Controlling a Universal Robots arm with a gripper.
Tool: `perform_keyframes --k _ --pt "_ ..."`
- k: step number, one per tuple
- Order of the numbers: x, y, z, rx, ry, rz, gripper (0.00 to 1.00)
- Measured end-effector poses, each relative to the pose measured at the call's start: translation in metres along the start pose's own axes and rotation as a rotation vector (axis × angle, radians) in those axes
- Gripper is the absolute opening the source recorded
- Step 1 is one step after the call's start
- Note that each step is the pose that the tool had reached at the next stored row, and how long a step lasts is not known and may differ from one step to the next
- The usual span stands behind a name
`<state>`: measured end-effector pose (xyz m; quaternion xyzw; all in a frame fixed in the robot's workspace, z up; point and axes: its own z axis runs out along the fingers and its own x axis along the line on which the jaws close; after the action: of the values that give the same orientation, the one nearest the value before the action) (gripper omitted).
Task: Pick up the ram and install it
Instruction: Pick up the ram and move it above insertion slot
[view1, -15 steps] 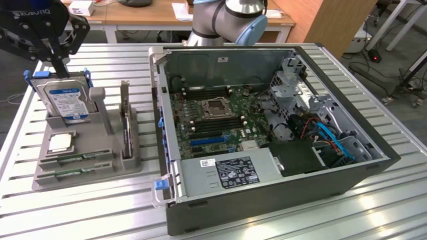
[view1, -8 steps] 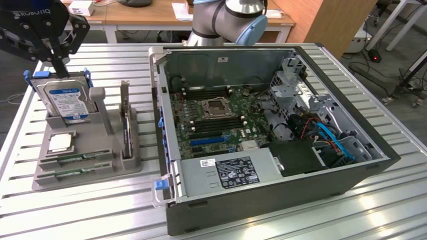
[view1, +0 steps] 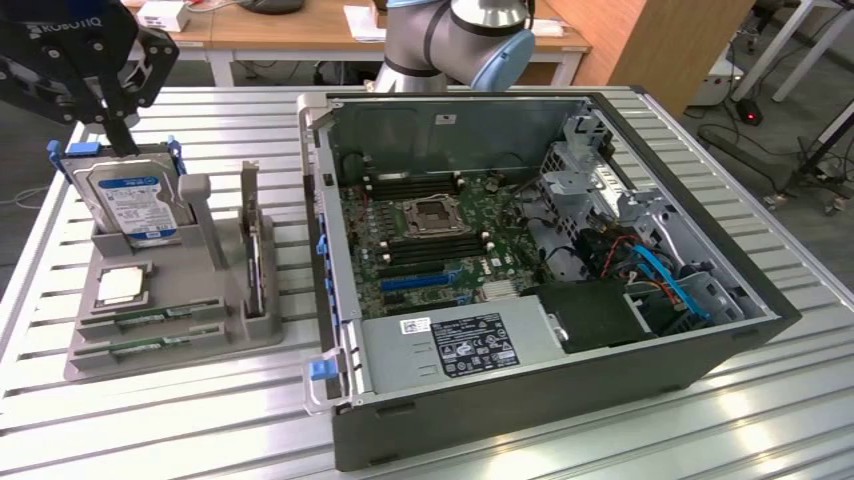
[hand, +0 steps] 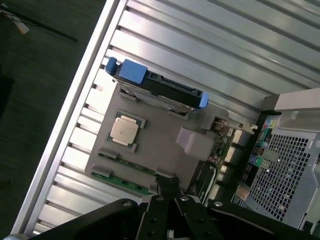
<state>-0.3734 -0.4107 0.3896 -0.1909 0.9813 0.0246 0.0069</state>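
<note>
Workstation with one arm and an opened computer. One gripper (view1: 123, 140) (hand: 168, 182) was seen in the exterior view above the top edge of the hard drive, at that view's left. Its fingers were drawn together and nothing was clamped between them.

Two ram sticks were counted, both stood on edge in parallel slots of the single grey holder (view1: 200, 330) (hand: 160, 135). The inner ram stick (view1: 150, 318) (hand: 130, 164) was placed just beside the processor, and the outer ram stick (view1: 140, 346) (hand: 122, 182) along the holder's edge. Neither stick was touched by the gripper. In the wrist view the fingertips were seen close to one end of the sticks.

Also held by the holder:
- One hard drive (view1: 134, 200) (hand: 165, 90) with a blue label and blue side tabs, stood on edge.
- One square silver processor (view1: 120, 285) (hand: 124, 130), laid flat between the drive and the sticks.
- One thin card (view1: 251, 240), stood on edge at the side nearest the case.

One computer case (view1: 747, 330), with its side panel off, was set just beside the holder on the slatted metal table (view1: 160, 430) (hand: 210, 50). Within it were shown one green motherboard (view1: 461, 255), one labelled power supply (view1: 454, 345) and blue cables (view1: 663, 278). In the exterior view the upright drive and the processor were interposed between the gripper and the sticks.
</note>
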Motion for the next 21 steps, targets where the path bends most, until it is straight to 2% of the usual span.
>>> perform_keyframes --k 7,21 --pt "0.0000 0.0000 0.0000 -0.0019 0.0038 -0.083 0.09" --pt "0.0000 0.0000 0.0000 -0.0036 0.0072 -0.158 0.09"
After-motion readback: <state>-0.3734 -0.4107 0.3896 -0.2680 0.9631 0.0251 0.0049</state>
